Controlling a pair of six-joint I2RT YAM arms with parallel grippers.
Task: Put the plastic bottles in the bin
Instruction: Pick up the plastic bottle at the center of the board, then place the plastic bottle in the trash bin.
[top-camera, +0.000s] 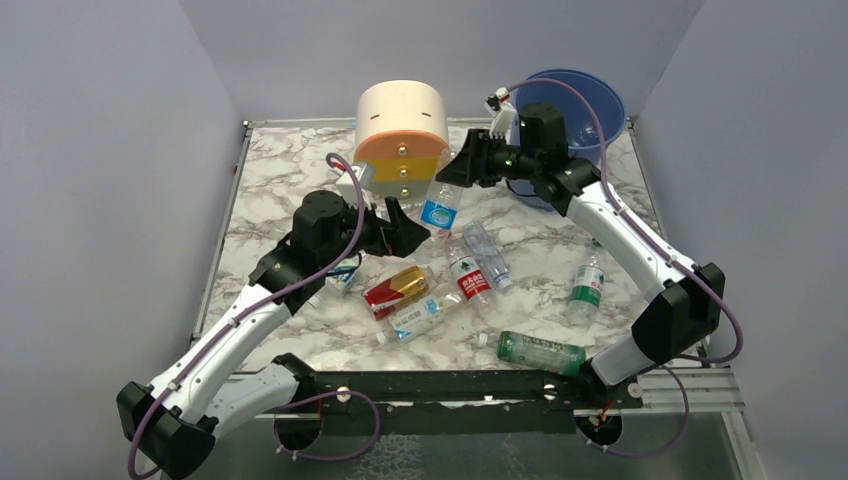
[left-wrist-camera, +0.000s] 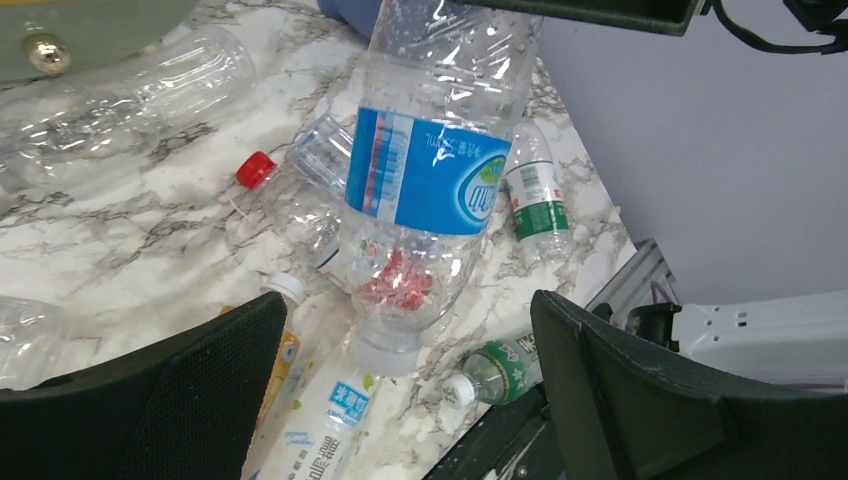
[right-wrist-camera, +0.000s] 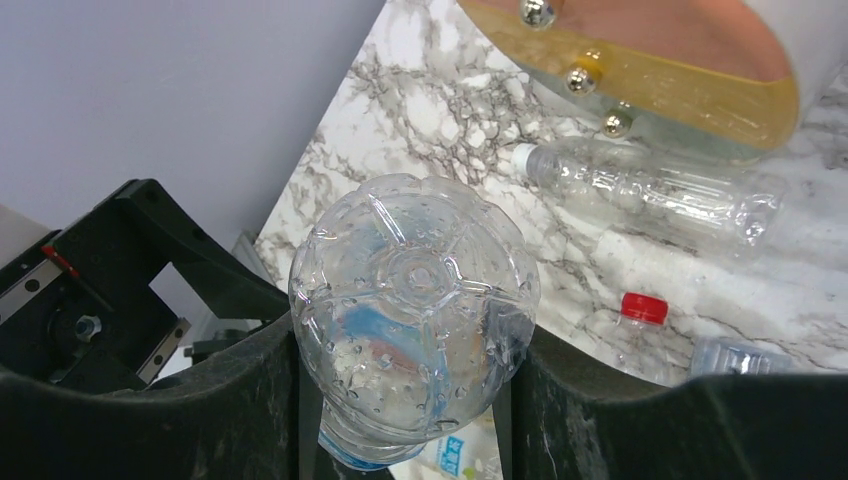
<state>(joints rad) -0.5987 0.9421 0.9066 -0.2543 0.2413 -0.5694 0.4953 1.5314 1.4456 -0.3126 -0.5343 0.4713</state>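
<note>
Operator: Marble tabletop (top-camera: 290, 190), grey walls. Where is the held bottle (top-camera: 440, 212)?

Technician: Clear of the tabletop, hanging tilted and cap-down between drawer unit (top-camera: 402, 135) and bin (top-camera: 612, 100). Right claw (top-camera: 458, 168) is clamped on its base end. Left claw (top-camera: 400, 228) stands wide apart and empty, just beside the bottle's lower part.

Operator: Handling properties?

Technician: Judged nearly empty, so light. Thin walls will likely dent under pressure and feel slick. Grip is best taken across the ribbed base or the shoulder, where the shell is stiffer. The label band would probably buckle.

Operator: Other bottles?

Technician: Several lie on the tabletop near the arms, e.g. green bottle (top-camera: 540, 352) at the near edge. Bin sits at the far right corner, well apart from them.
</note>
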